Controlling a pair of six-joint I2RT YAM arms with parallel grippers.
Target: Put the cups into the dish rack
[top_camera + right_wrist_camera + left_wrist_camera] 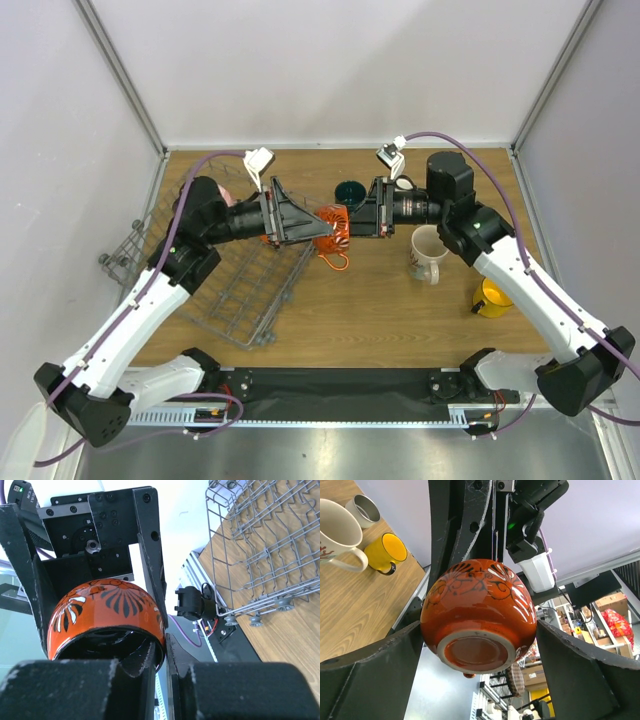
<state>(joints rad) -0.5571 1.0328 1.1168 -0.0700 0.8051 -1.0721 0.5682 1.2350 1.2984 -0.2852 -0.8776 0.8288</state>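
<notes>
R gripper (161, 656) pinches orange mug (105, 611), rim part-hidden.

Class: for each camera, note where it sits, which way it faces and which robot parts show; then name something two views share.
Top external: above, behind the bases, looking down on the table; left arm and right arm whole.
Left wrist: on the left arm, facing between its left fingers at the orange mug, base-on.
Right wrist: on the right arm, facing past its right fingers at the mug's rim, dish rack beyond.
Shared by both wrist views: that mug.
</notes>
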